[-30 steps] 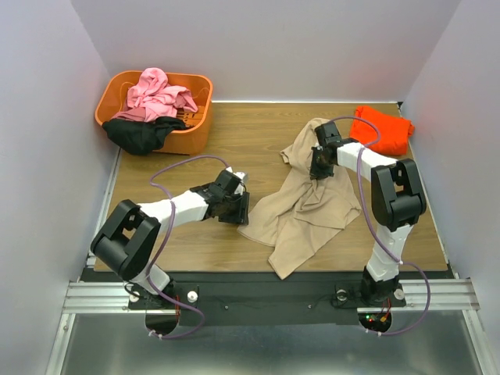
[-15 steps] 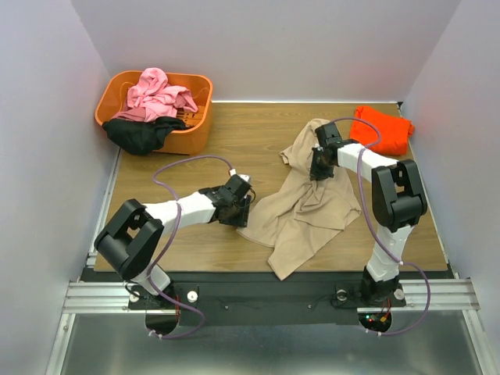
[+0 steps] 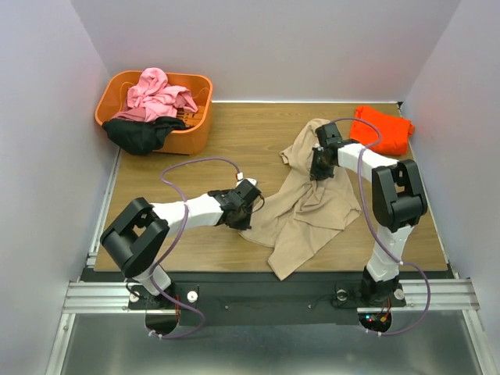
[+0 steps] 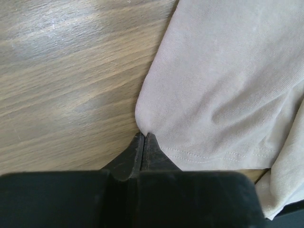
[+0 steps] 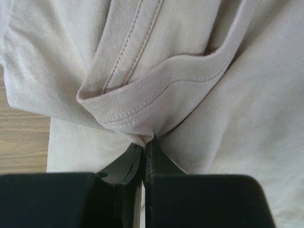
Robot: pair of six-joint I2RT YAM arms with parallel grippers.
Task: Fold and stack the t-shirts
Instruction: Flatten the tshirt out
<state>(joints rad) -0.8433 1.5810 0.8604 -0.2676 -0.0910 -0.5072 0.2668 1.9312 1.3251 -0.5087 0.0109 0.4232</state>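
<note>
The left fingers (image 4: 140, 146) were pressed together on the tan t-shirt (image 3: 308, 205), pinching a small fold at its lower left edge, low against the counter (image 3: 234, 148). The right fingers (image 5: 148, 152) were closed tight on cloth just under the ribbed collar, near the shirt's far end. The shirt lay crumpled and slantwise across the middle right of the counter, its near corner close to the front edge. Bare wood lay open to its left, up to the orange basket (image 3: 195, 139) in the far left corner. The basket held a pink t-shirt (image 3: 160, 92), and a black t-shirt (image 3: 141, 134) draped over its near rim. A folded orange-red t-shirt (image 3: 383, 129) sat in the far right corner, near the tan one's far end.
</note>
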